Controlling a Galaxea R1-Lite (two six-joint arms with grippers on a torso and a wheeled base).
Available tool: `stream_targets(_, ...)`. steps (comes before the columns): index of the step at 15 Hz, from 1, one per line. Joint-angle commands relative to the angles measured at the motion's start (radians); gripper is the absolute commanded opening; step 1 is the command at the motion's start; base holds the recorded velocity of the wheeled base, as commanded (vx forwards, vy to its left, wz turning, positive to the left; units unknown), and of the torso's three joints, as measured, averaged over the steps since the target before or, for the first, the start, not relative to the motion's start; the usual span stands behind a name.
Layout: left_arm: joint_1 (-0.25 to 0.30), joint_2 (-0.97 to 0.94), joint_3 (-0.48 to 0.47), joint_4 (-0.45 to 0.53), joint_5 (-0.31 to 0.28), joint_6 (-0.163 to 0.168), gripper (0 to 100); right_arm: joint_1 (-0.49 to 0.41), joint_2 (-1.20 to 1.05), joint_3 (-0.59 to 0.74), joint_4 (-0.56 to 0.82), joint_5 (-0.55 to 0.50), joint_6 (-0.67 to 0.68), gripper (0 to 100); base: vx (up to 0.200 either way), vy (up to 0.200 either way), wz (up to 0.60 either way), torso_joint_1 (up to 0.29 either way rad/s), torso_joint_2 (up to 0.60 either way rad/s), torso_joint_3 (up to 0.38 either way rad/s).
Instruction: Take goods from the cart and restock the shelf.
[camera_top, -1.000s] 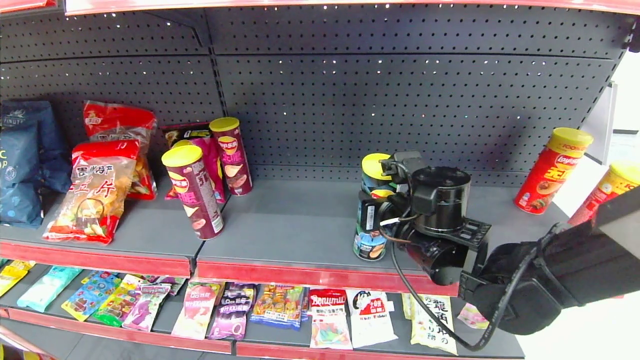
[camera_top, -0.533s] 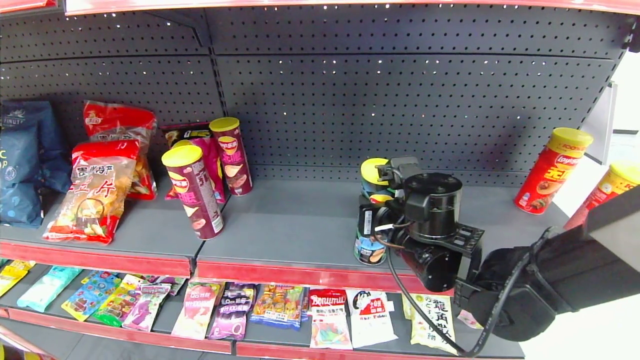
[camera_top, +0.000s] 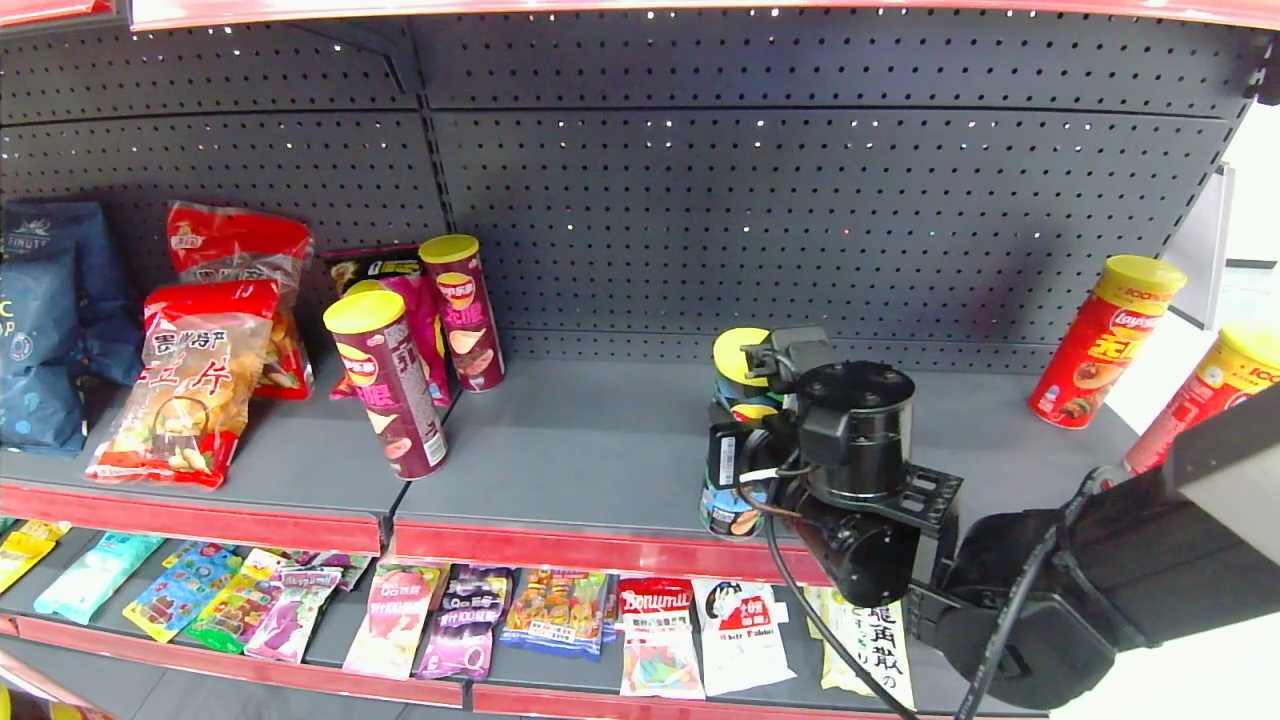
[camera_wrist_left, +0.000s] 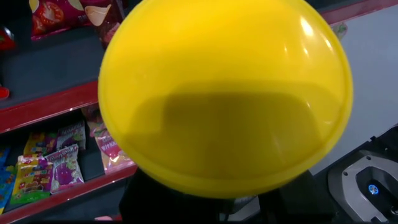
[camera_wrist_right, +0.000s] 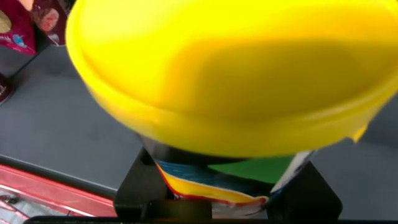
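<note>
a right gripper (camera_top: 745, 450) has its fingers clenched on a blue can (camera_top: 728, 505), a smooth cardboard cylinder with a round, glossy yellow plastic lid. the can stands nearly upright, long axis vertical and lid up. it is near the front red lip of the grey metal shelf (camera_top: 600, 440), right of the middle. whether its base touches the shelf board cannot be told. in the right wrist view the lid faces the camera, with the printed body running down towards the black gripper body.

in the left wrist view the left gripper (camera_wrist_left: 205, 202) carries another can (camera_wrist_left: 224, 93). its yellow disc lid points straight at the camera, and the fingers grasp it out of sight beneath.

well to the left stand purple tubes (camera_top: 385, 390) with yellow lids, beside crinkled foil snack bags (camera_top: 190, 380). red tubes (camera_top: 1105, 340) stand at the far right. a dark perforated panel (camera_top: 800, 200) backs the shelf.
</note>
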Motion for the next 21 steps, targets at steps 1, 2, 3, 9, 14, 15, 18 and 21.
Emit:
stream_targets(1, 0.000, -0.001, 0.001, 0.000, 0.000, 0.000, 0, 0.001, 0.000, 0.008, 0.001, 0.001, 0.002, 0, 0.000, 0.000, 0.00, 0.000, 0.00, 0.000)
stream_targets(2, 0.000, -0.001, 0.001, 0.000, 0.000, 0.000, 0, 0.001, -0.002, 0.008, 0.001, 0.002, 0.002, 0, 0.000, 0.000, 0.00, 0.000, 0.00, 0.000)
stream_targets(3, 0.000, 0.001, 0.001, 0.000, 0.000, 0.000, 0, 0.001, -0.002, 0.007, 0.001, 0.002, 0.002, 0, 0.000, 0.000, 0.00, 0.000, 0.00, 0.000)
stream_targets(9, 0.000, 0.001, 0.001, 0.000, 0.000, 0.000, 0, 0.003, -0.002, 0.007, 0.001, 0.002, -0.003, 0, 0.000, 0.000, 0.00, 0.000, 0.00, 0.000)
stream_targets(14, 0.000, 0.001, 0.001, 0.002, 0.000, 0.000, 0, 0.018, -0.008, 0.007, 0.001, -0.002, -0.017, 0, 0.000, 0.000, 0.00, 0.000, 0.00, 0.000)
stream_targets(15, 0.000, 0.001, 0.001, 0.002, 0.000, 0.000, 0, 0.020, -0.006, 0.008, 0.001, -0.007, -0.018, 0, 0.000, 0.000, 0.00, 0.000, 0.00, 0.000)
stream_targets(18, 0.000, 0.001, 0.001, 0.002, 0.000, 0.000, 0, 0.020, -0.005, 0.008, 0.001, -0.007, -0.017, 0, 0.000, 0.000, 0.00, 0.000, 0.00, 0.000)
stream_targets(21, 0.000, 0.001, 0.001, 0.002, 0.000, 0.000, 0, 0.020, -0.002, 0.022, 0.001, -0.005, -0.014, 0, 0.000, 0.000, 0.00, 0.000, 0.00, 0.000)
